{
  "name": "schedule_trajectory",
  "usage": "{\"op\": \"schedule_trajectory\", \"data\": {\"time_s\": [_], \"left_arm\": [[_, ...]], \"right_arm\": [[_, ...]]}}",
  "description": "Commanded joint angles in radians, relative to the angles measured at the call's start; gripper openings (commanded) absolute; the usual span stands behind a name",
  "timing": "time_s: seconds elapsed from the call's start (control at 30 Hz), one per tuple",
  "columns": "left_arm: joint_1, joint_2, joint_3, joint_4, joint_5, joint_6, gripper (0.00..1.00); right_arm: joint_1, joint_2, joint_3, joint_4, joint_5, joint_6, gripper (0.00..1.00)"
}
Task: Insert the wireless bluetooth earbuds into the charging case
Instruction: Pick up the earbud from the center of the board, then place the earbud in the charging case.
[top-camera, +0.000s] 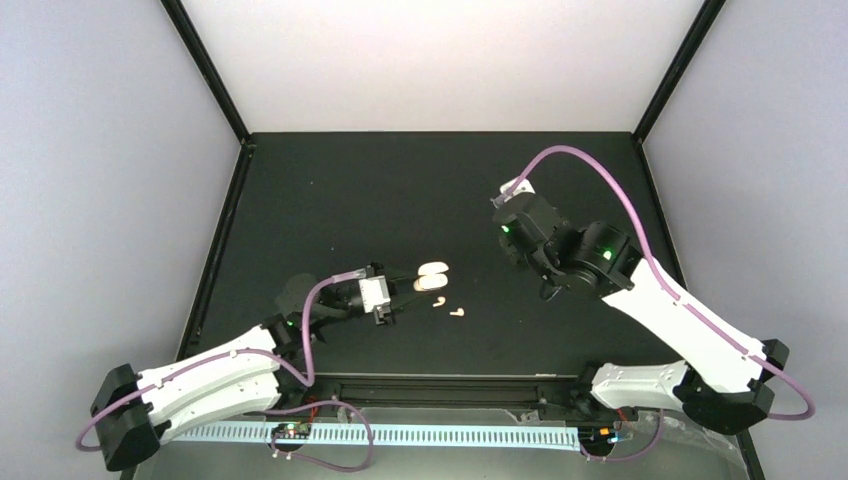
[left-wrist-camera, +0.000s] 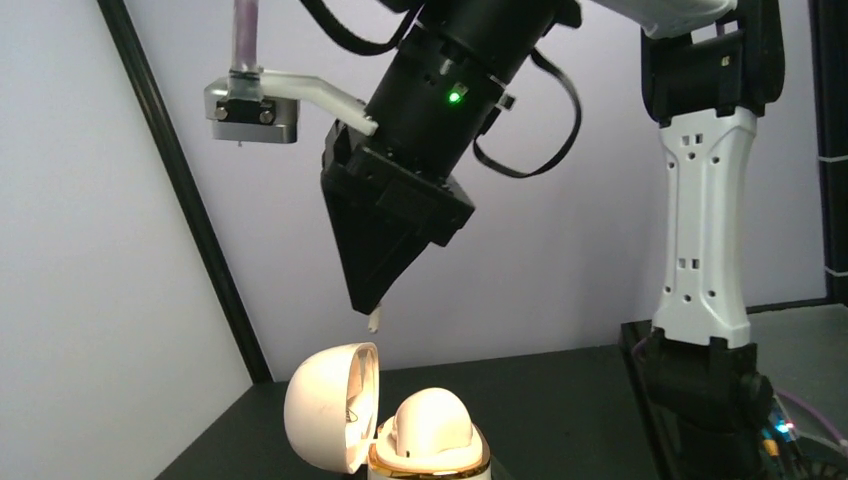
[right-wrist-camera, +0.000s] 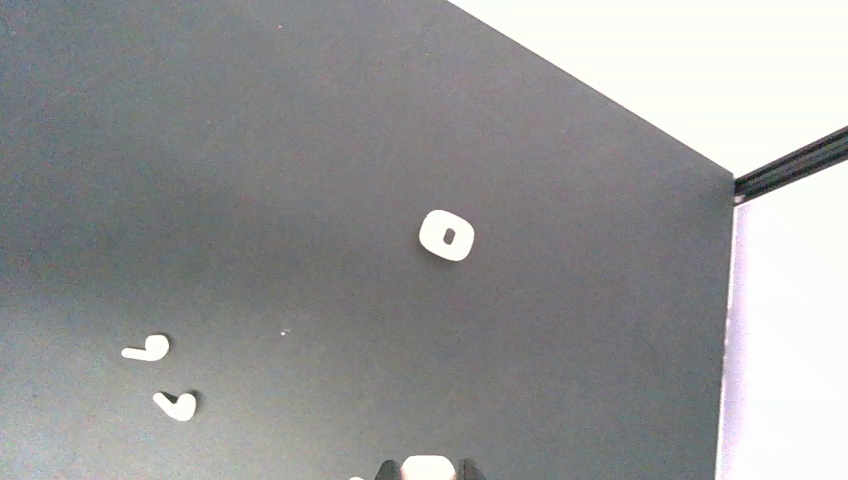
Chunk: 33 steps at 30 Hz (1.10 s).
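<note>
The cream charging case stands open in the left wrist view, lid (left-wrist-camera: 328, 405) swung left and gold-rimmed base (left-wrist-camera: 430, 445) at the bottom edge. From above, my left gripper (top-camera: 410, 284) is shut on the case (top-camera: 432, 277). My right gripper (left-wrist-camera: 368, 303) hangs point-down above and behind the lid, shut on a white earbud (left-wrist-camera: 375, 319) whose stem pokes out below its tip. That earbud (right-wrist-camera: 428, 468) shows between the jaws of the right gripper (right-wrist-camera: 428, 472). Two more earbuds (top-camera: 438, 301) (top-camera: 458, 313) lie on the mat beside the case, and appear again as earbuds (right-wrist-camera: 147, 349) (right-wrist-camera: 176, 405).
A small white rounded piece with a dark hole (right-wrist-camera: 446, 235) lies on the black mat (top-camera: 400, 200). The right arm (top-camera: 600, 255) reaches in from the right. White walls and black frame posts (top-camera: 210, 70) enclose the mat.
</note>
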<state>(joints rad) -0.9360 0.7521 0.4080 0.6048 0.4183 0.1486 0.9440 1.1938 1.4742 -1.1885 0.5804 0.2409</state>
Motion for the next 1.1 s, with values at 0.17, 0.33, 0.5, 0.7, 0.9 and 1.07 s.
{"op": "schedule_trajectory", "data": {"time_s": [0.17, 0.33, 0.5, 0.7, 0.9, 1.07], "left_arm": [[0.006, 0.209, 0.151, 0.033, 0.158, 0.225, 0.02], [0.019, 0.298, 0.196, 0.052, 0.201, 0.260, 0.01], [0.029, 0.382, 0.234, 0.103, 0.234, 0.216, 0.02], [0.032, 0.432, 0.236, 0.166, 0.218, 0.153, 0.02], [0.033, 0.454, 0.224, 0.237, 0.149, 0.052, 0.02], [0.033, 0.454, 0.210, 0.269, 0.111, 0.013, 0.02]], "right_arm": [[0.134, -0.063, 0.013, -0.093, 0.162, -0.074, 0.01], [0.201, -0.057, 0.037, -0.104, 0.161, -0.066, 0.01], [0.255, -0.038, 0.095, -0.129, 0.172, -0.052, 0.01], [0.274, -0.012, 0.132, -0.114, 0.167, -0.059, 0.01], [0.287, 0.033, 0.155, -0.075, 0.149, -0.069, 0.01], [0.301, 0.069, 0.166, -0.051, 0.148, -0.079, 0.01]]}}
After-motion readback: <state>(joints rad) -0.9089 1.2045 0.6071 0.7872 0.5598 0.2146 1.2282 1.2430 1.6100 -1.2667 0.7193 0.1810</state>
